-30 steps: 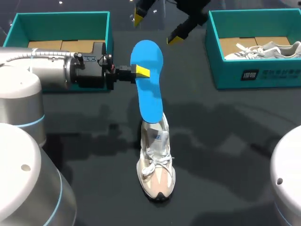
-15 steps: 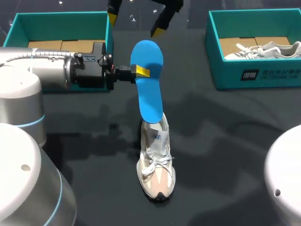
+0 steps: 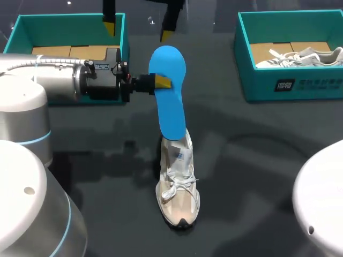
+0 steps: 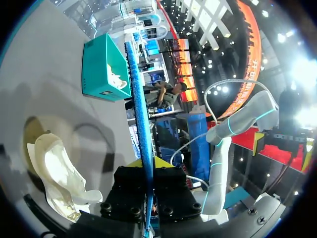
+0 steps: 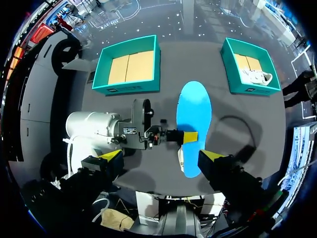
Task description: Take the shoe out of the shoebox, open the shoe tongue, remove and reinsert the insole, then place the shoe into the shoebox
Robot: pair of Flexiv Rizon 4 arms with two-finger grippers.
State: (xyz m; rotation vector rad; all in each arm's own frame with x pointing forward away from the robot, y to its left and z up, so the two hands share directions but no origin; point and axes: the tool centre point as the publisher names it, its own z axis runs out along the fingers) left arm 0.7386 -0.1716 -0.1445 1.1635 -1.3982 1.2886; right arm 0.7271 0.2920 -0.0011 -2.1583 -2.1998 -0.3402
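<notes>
Shoe [image 3: 178, 187] sits out on the surface [image 3: 257, 160], clear of the empty box [image 3: 69, 21], so there's room to work. The blue insole [image 3: 169, 91] is held about flat, high above the shoe, and the left claw [image 3: 161, 81] pinches its edge, probably to steer it. The right claw [image 3: 138, 30] hangs spread, up out of the way.

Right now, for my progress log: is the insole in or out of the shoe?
Fully out: left gripper holds the insole about flat, high above the shoe.

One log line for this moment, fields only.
left hand: shut on insole, held about flat, high above shoe | right hand: open, high above | shoe: upright on table
</notes>
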